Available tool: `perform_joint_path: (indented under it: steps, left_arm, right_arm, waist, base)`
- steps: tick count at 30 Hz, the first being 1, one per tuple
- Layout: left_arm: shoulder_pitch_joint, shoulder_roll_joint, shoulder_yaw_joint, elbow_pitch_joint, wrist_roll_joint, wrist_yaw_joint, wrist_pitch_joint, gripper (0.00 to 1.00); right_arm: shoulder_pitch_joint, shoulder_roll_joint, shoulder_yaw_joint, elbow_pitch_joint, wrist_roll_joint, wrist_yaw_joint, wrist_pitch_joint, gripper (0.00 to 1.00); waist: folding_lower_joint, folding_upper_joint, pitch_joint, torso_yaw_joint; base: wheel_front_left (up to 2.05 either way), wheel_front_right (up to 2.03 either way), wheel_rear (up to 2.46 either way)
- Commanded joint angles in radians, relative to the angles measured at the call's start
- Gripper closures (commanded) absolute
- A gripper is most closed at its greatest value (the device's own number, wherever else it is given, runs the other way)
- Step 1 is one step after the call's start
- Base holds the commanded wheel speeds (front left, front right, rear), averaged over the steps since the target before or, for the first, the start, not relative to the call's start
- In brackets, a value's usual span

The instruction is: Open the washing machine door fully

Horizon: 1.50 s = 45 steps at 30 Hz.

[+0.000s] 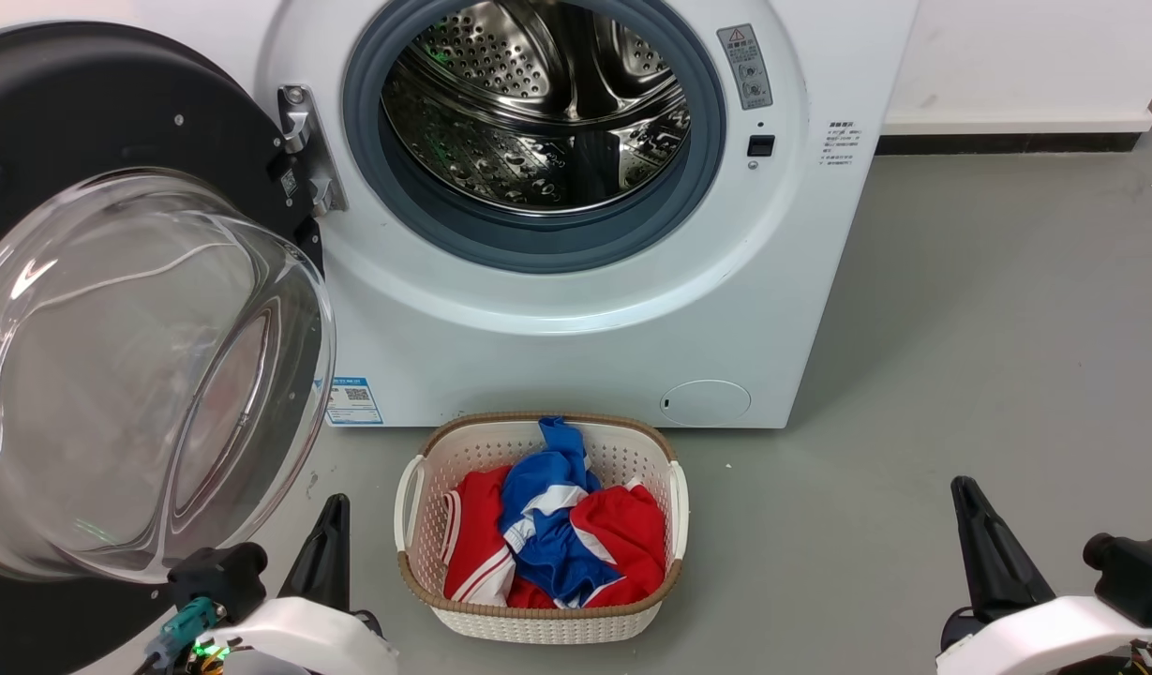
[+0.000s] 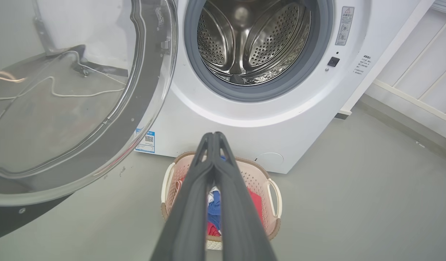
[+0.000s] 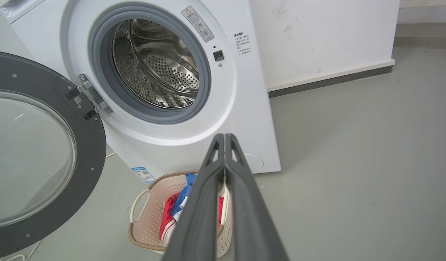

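Both hands are clenched on nothing and sit low, likely parked clear of the swing: left hand (image 1: 337, 506) at 7 o'clock in the head view, right hand (image 1: 962, 487) at 5 o'clock. Between them a white perforated plastic basket (image 1: 622, 459) of red and blue clothes (image 1: 557, 525) stands on the grey floor (image 1: 960, 328). The large round glossy black washing machine door (image 1: 135, 356), with its clear domed glass bowl, stands wide open at 10 o'clock from the left hand, near it but clear of its fingers. It leaves the steel drum (image 1: 538, 103) exposed at 12 o'clock.
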Motion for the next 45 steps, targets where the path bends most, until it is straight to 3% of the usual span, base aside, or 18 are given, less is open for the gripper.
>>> perform_joint_path:
  steps: [1,20,45]
  left_arm:
    - [-0.029,0.000,0.020,-0.009,-0.036,-0.010,0.007,1.00]
    - [-0.054,-0.053,0.105,0.031,-0.297,-0.078,0.066,1.00]
    - [-0.075,-0.112,0.199,0.060,-0.564,-0.147,0.131,1.00]
  right_arm:
    - [-0.032,-0.006,-0.001,-0.005,0.047,0.000,0.002,1.00]
    - [-0.079,-0.013,-0.006,0.063,0.372,0.000,0.023,1.00]
    - [-0.128,-0.016,-0.016,0.134,0.705,0.000,0.049,1.00]
  waist:
    - [0.0000,-0.0001,0.000,0.000]
    - [0.0000,-0.0001,0.003,0.004]
    - [0.0000,-0.0001,0.007,0.008]
  base:
    - [0.00,0.00,0.00]
    - [0.00,0.00,0.00]
    - [0.00,0.00,0.00]
